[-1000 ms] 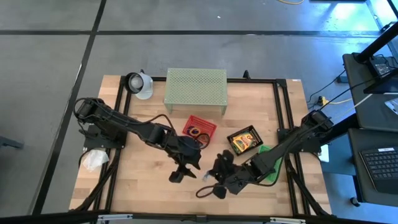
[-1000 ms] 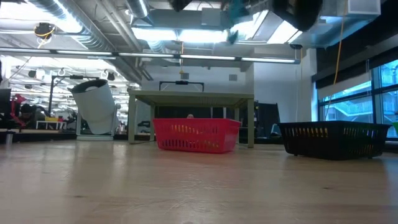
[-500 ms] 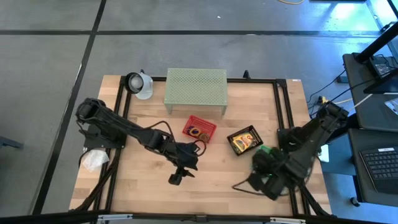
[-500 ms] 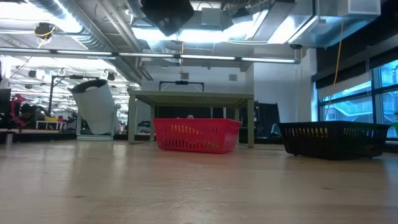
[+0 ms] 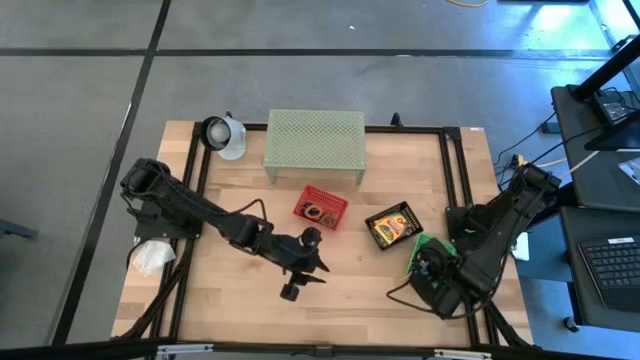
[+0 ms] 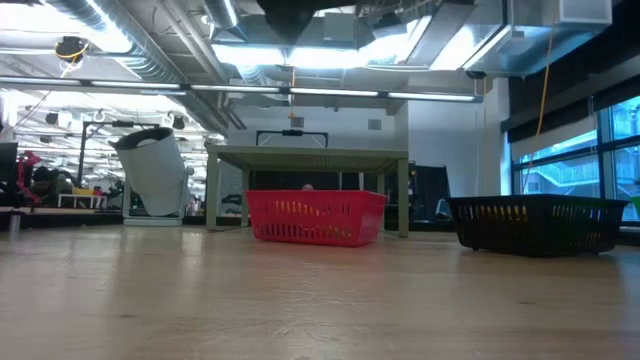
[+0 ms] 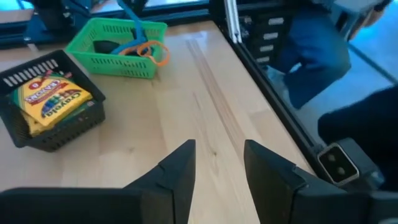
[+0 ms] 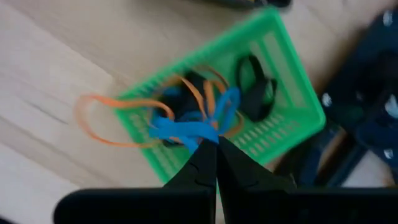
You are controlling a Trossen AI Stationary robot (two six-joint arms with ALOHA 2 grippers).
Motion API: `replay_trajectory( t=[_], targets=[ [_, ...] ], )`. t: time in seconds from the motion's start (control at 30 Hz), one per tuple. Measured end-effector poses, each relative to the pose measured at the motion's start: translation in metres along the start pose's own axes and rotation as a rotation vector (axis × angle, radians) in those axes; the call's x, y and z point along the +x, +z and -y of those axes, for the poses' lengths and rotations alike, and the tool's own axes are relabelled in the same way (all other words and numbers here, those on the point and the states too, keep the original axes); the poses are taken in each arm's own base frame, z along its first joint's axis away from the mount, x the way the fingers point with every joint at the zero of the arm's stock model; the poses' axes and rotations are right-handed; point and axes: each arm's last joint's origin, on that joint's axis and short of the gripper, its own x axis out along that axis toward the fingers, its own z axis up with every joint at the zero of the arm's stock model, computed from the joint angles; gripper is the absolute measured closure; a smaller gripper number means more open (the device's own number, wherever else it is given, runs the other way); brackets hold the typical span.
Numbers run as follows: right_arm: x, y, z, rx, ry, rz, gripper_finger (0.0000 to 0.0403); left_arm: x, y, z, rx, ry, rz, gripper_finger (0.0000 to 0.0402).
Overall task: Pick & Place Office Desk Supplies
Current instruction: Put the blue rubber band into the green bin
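Observation:
My right gripper (image 8: pixel 216 146) hangs over the green basket (image 8: pixel 292 93) at the table's right, shut on a blue loop (image 8: pixel 186 129). Orange loops (image 8: pixel 99 118) spill over the basket's rim, and a black clip (image 8: pixel 255 93) lies inside. My left gripper (image 7: pixel 219 165) stands open above the bare table middle (image 5: pixel 318 268) with nothing between its fingers, pointing toward the right. A black basket (image 7: pixel 43 134) holds yellow-and-green crayon boxes (image 7: pixel 50 99). A red basket (image 5: pixel 321 207) holds black and orange loops. My right gripper pinches a strand of the blue loop (image 8: pixel 200 133) between its two fingertips, coming from above and pointing down. The loop trails slack below the fingers into the green basket, tangled with the orange loops.
A pale green perforated shelf (image 5: pixel 314 145) stands at the far middle, with a white cup-like thing (image 5: pixel 224 135) at the far left. A white wad (image 5: pixel 152 257) lies off the left rail. Black frame rails (image 5: pixel 455 190) run along the table's sides. Bare wood lies near the front.
My right gripper has swung from the near middle of the table toward the right edge, tipping over until it points down above the green basket. My left gripper has sunk a little and tipped downward over the table's middle.

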Motion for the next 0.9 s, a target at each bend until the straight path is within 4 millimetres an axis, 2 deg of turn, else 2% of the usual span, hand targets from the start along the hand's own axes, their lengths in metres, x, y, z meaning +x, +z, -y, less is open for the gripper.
replay_trajectory(
  t=[0.2,0.3,0.4,0.5,0.67,0.9],
  targets=[
    [0.022,0.0,0.003,0.024,-0.07,-0.108,0.0403,-0.001,-0.001,0.013,0.067,-0.005,0.009,0.0272],
    [0.025,0.004,0.003,0.019,-0.079,-0.115,0.0403,0.001,-0.002,0.019,0.111,-0.017,0.154,0.0274],
    [0.026,0.009,0.002,0.011,-0.083,-0.119,0.0403,0.001,-0.019,0.018,0.101,-0.073,0.31,0.0274],
    [0.027,0.014,0.001,-0.006,-0.084,-0.123,0.0403,-0.001,-0.036,0.008,0.031,-0.066,0.373,0.0274],
    [0.028,0.02,0.001,-0.048,-0.088,-0.124,0.0398,0.0,-0.045,-0.002,-0.022,-0.055,0.349,0.0274],
    [0.029,0.024,0.001,-0.033,-0.098,-0.124,0.035,0.001,-0.048,-0.003,-0.02,-0.062,0.314,0.0274]
  ],
)
